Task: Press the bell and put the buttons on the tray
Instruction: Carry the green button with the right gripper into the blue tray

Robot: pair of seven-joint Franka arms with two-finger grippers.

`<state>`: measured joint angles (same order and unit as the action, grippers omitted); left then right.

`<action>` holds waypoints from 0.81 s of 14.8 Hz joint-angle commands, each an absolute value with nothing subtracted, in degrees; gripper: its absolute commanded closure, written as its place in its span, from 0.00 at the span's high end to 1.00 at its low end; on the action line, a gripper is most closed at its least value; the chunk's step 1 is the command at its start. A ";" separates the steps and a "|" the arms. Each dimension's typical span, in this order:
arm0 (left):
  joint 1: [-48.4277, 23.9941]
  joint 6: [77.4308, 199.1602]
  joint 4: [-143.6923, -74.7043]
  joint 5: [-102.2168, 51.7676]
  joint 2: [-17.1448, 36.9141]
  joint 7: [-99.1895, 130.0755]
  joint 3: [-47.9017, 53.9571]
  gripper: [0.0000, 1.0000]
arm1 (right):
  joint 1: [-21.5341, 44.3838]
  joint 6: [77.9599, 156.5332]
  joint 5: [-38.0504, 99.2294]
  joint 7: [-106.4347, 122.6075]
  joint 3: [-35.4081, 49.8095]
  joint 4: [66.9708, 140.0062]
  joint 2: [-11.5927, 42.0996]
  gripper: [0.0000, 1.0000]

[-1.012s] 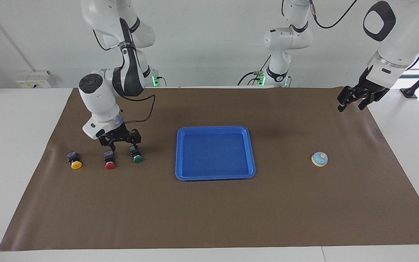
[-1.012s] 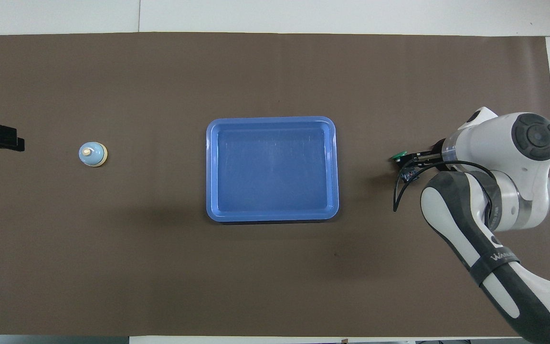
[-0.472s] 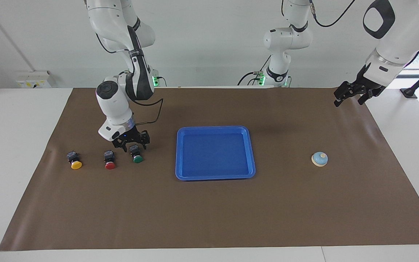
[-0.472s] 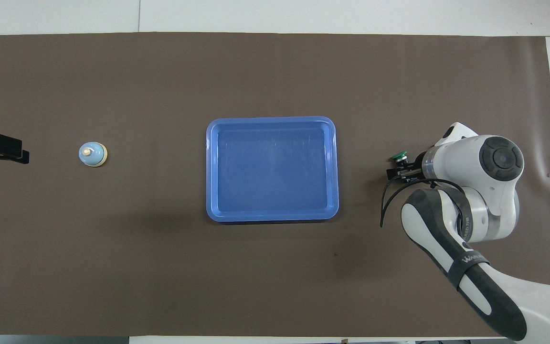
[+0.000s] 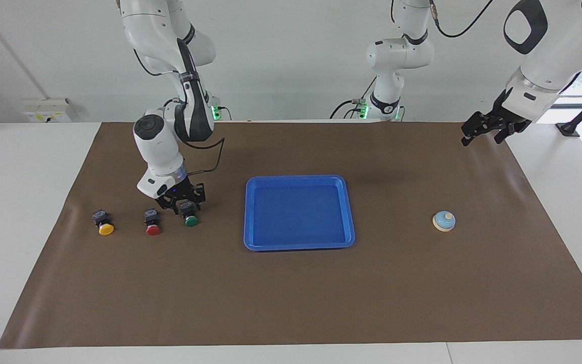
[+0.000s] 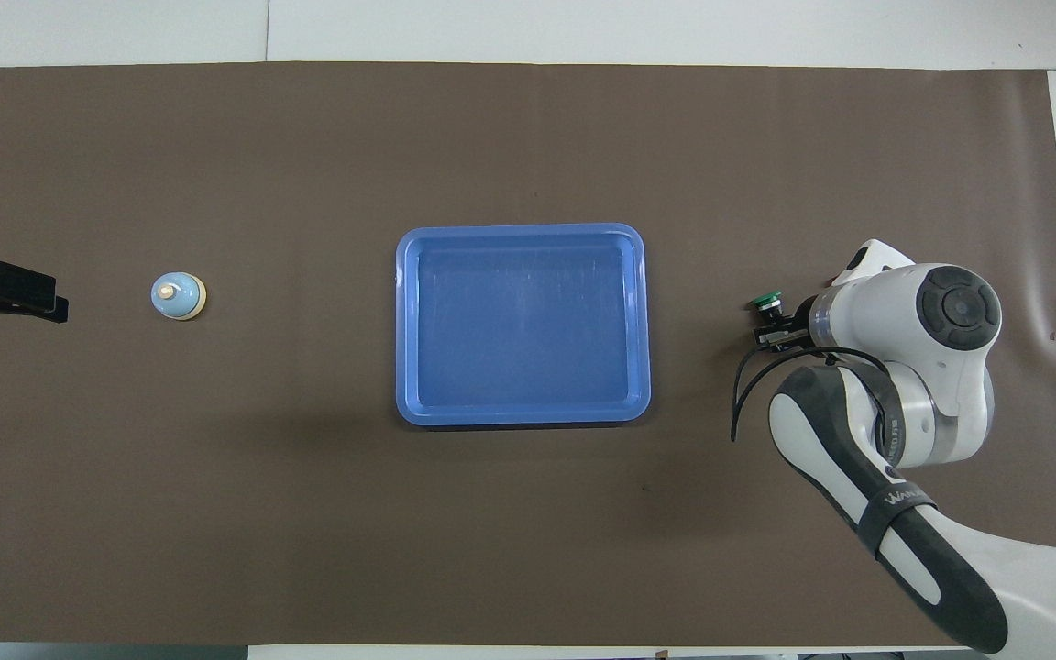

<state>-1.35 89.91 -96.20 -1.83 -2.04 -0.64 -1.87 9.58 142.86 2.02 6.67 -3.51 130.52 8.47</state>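
The green button lies on the brown mat beside the red button and the yellow button, in a row toward the right arm's end. My right gripper is down at the green button, its open fingers on either side of the black body. In the overhead view the green cap shows at the right gripper; the red and yellow buttons are hidden under the arm. The blue tray is at mid-table, with nothing in it. The light-blue bell stands toward the left arm's end. My left gripper waits open in the air over the mat's edge.
A brown mat covers the table. The tray lies between the buttons and the bell. The left gripper shows at the mat's edge in the overhead view. A third robot base stands at the table's edge.
My right gripper has come down around the green button's body. The left gripper has shifted a little. The buttons, bell and tray have not moved.
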 commanded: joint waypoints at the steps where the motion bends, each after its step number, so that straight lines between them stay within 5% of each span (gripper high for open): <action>1: -1.50 89.83 -97.82 -2.20 -3.69 -0.18 -2.46 1.00 | 9.58 141.61 3.25 8.26 -3.34 127.90 9.14 0.00; 6: -1.41 89.91 -97.82 -2.20 -3.69 -0.26 -2.46 1.00 | 12.65 118.41 3.34 -2.07 -3.34 103.31 14.66 0.00; 12: -1.41 89.91 -97.82 -2.20 -3.69 -0.18 -2.55 1.00 | 23.27 123.40 5.54 -25.09 -3.43 99.15 20.02 0.00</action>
<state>-1.21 89.91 -96.27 -1.83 -2.16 -0.64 -2.28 20.09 122.44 4.17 -17.76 -3.26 102.61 15.50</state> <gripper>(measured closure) 0.000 0.595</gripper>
